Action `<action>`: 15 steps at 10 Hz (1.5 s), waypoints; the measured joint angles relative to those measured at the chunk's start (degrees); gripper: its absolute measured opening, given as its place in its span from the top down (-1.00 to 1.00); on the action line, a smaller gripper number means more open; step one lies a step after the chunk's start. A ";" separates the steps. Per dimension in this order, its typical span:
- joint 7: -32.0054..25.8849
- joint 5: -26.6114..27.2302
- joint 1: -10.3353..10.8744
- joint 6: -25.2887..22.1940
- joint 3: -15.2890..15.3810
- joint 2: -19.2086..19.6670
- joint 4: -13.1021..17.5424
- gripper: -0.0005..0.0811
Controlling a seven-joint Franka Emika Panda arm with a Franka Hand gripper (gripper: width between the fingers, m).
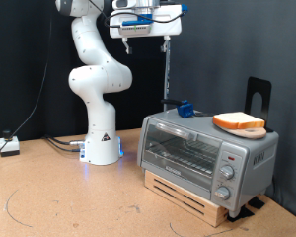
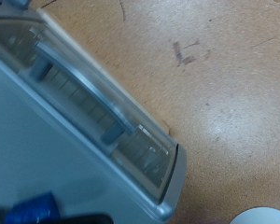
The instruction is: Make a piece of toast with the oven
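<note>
The silver-grey oven [image 1: 202, 153] stands on a low wooden pallet at the exterior view's right, with its glass door shut. The piece of toast [image 1: 239, 122] lies flat on the oven's top, near its right end. My gripper [image 1: 145, 36] hangs high above the oven's left end, open and empty, touching nothing. The wrist view looks straight down on the oven's roof and door [image 2: 79, 93], with the grey handle [image 2: 73, 86] showing. The toast and my fingers do not show in that view.
A small blue object [image 1: 185, 109] sits on the oven's top at its left rear and shows in the wrist view [image 2: 33, 207]. A black stand [image 1: 259, 92] rises behind the oven. Cables [image 1: 49, 143] lie by the arm's base. A white round edge [image 2: 266, 217] shows on the table.
</note>
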 joint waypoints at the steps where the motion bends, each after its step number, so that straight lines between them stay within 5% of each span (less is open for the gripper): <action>1: -6.23 1.37 1.82 -0.80 -1.35 -0.43 0.01 -0.99; 4: -24.33 1.90 7.01 -1.77 -6.05 -0.61 -0.07 -0.99; 6: -23.26 2.09 6.80 -2.36 -5.72 -0.61 -0.08 -0.99; 10: -41.12 4.27 12.02 -7.21 -9.49 2.42 0.92 -0.99; 12: -40.09 5.20 11.79 -6.17 -9.50 2.37 0.73 -0.99; 15: -37.20 11.61 11.69 1.82 -10.08 2.36 -0.40 -0.99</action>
